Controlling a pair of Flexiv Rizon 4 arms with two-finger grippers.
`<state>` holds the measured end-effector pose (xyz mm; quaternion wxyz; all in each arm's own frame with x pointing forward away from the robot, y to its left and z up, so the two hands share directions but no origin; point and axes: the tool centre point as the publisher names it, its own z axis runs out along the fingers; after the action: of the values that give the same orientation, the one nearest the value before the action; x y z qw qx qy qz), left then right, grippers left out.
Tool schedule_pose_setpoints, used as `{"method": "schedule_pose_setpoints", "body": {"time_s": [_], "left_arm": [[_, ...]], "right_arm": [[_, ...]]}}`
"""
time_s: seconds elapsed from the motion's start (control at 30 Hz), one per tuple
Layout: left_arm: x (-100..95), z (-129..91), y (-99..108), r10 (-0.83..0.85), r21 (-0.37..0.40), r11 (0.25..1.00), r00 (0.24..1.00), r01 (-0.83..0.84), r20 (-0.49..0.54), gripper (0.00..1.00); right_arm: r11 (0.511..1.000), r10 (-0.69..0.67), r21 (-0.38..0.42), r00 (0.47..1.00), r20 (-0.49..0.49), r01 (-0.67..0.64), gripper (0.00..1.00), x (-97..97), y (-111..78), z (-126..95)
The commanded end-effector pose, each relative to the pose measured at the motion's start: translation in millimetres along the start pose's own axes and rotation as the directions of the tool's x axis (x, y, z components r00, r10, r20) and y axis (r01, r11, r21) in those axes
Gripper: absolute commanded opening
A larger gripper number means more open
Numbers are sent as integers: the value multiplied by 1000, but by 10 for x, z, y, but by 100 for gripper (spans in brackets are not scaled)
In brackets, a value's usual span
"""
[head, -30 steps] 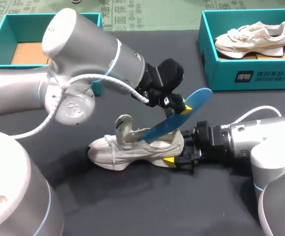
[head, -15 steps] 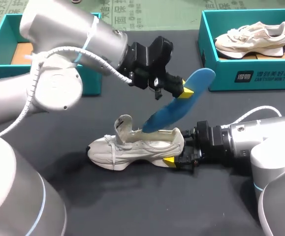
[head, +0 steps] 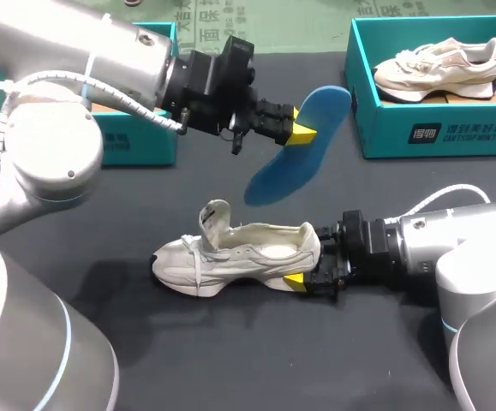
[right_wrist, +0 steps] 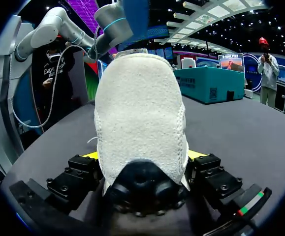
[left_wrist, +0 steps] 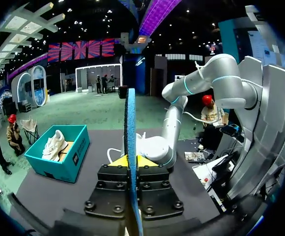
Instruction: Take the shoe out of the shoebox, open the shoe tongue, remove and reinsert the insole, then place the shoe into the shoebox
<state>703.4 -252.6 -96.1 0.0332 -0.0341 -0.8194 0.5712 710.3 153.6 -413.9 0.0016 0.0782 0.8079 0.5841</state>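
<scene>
Insole point(head: 283, 164) has risen clear of shoe point(head: 239, 257) — pinched in left gripper point(head: 301, 134); right gripper point(right_wrist: 143, 156) clamps the heel point(right_wrist: 140, 108).

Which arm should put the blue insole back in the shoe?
Left, probably: the left jaws hold the blue insole above the shoe, while the right jaws are clamping its heel.

A dark grey, cloth-covered bench point(head: 230, 360) carries three things. Near its middle a cream-white mesh sneaker point(head: 239, 257) stands on its sole, toe toward 9 o'clock and heel toward 3 o'clock. An open teal cardboard shoebox point(head: 440, 133) sits at 1 o'clock, and a second teal shoebox point(head: 145, 147) at 11 o'clock, both well apart from the sneaker.
</scene>
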Motion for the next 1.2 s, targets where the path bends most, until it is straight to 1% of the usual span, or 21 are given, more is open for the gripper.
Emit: {"method": "schedule_pose_setpoints", "body": {"time_s": [0.03,0.4,0.43,0.47,0.53,0.57,0.67,0.77,0.83,0.87,0.9,0.97,1.07,1.2], "left_arm": [[47,-180,49,3,23,1000,1000,-3,-1,0],[47,-180,49,3,23,1000,1000,-3,-1,0],[101,-209,9,-30,73,997,999,32,-24,0],[159,-218,-37,-13,65,998,1000,13,2,0],[256,-290,-153,-7,117,993,1000,9,-13,0],[289,-318,-202,-4,114,993,1000,4,5,0],[361,-434,-310,-27,138,990,999,24,22,0],[410,-565,-378,-78,177,981,997,73,22,0],[436,-629,-409,-110,190,976,994,103,25,0],[458,-684,-433,-131,215,969,991,126,8,0],[477,-728,-452,-144,223,965,990,140,4,0],[514,-813,-482,-168,253,952,985,173,-40,0],[546,-907,-523,-193,279,938,979,205,-71,0],[606,-1061,-668,-189,300,930,977,211,-102,0]], "right_arm": [[1000,1,5,1000,1,-1,0,10,-18,26],[1000,1,5,1000,1,-1,0,10,-18,26],[1000,1,5,1000,1,-1,0,10,-18,26],[1000,1,5,1000,1,-1,0,10,-18,26],[1000,1,5,1000,1,-1,0,10,-18,26],[1000,1,5,1000,1,-1,0,10,-18,26],[1000,1,5,1000,1,-1,0,10,-18,26],[1000,1,5,1000,1,-1,0,10,-18,26],[1000,1,5,1000,1,-1,0,10,-18,26],[1000,1,5,1000,1,-1,0,10,-18,26],[1000,1,5,1000,1,-1,0,10,-18,26],[1000,1,5,1000,1,-1,0,10,-18,26],[1000,1,5,1000,1,-1,0,10,-18,26],[1000,1,5,1000,1,-1,0,10,-18,26]]}}
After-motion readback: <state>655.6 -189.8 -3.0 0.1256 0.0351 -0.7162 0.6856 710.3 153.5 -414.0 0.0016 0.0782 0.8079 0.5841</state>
